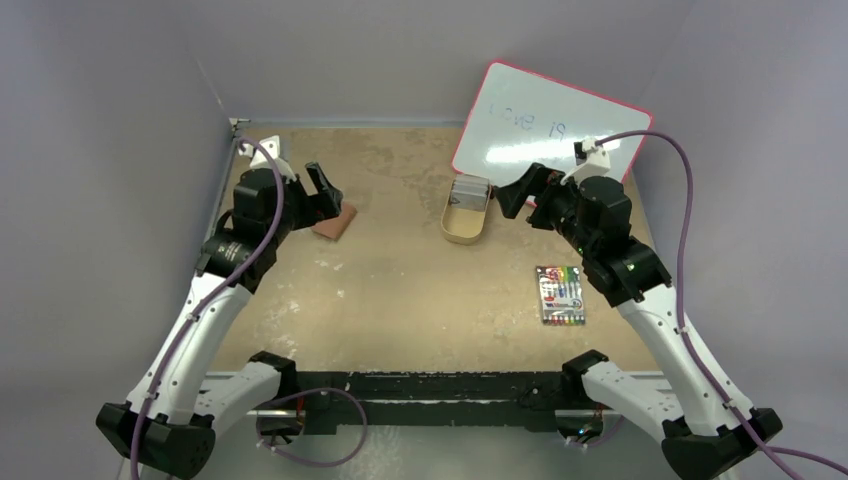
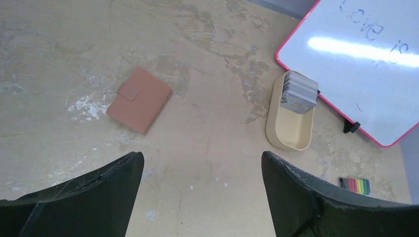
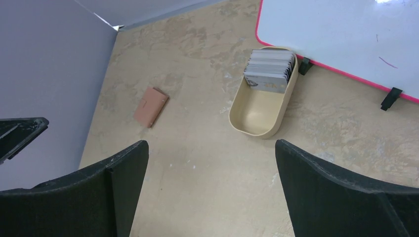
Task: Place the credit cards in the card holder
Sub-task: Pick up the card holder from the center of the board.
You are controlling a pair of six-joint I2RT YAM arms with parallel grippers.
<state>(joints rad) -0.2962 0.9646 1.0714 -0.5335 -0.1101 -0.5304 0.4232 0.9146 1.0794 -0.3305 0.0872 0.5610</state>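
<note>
The card holder (image 1: 335, 222) (image 2: 139, 99) (image 3: 151, 106), a closed reddish-brown wallet with a snap tab, lies flat on the table at the left. The credit cards (image 1: 470, 190) (image 2: 299, 92) (image 3: 269, 71) stand as a stack at the far end of a tan oval tray (image 1: 463, 226) (image 2: 288, 136) (image 3: 257, 116). My left gripper (image 1: 323, 192) (image 2: 202, 160) hovers open above the table just left of the wallet, empty. Raised to the right of the tray, my right gripper (image 1: 508, 197) (image 3: 211, 148) is open with nothing between its fingers.
A whiteboard (image 1: 545, 125) (image 2: 365, 54) (image 3: 341, 34) with a pink rim leans at the back right, close behind the tray. A pack of coloured markers (image 1: 561, 294) (image 2: 355, 185) lies at the right. Purple-grey walls enclose the table on three sides.
</note>
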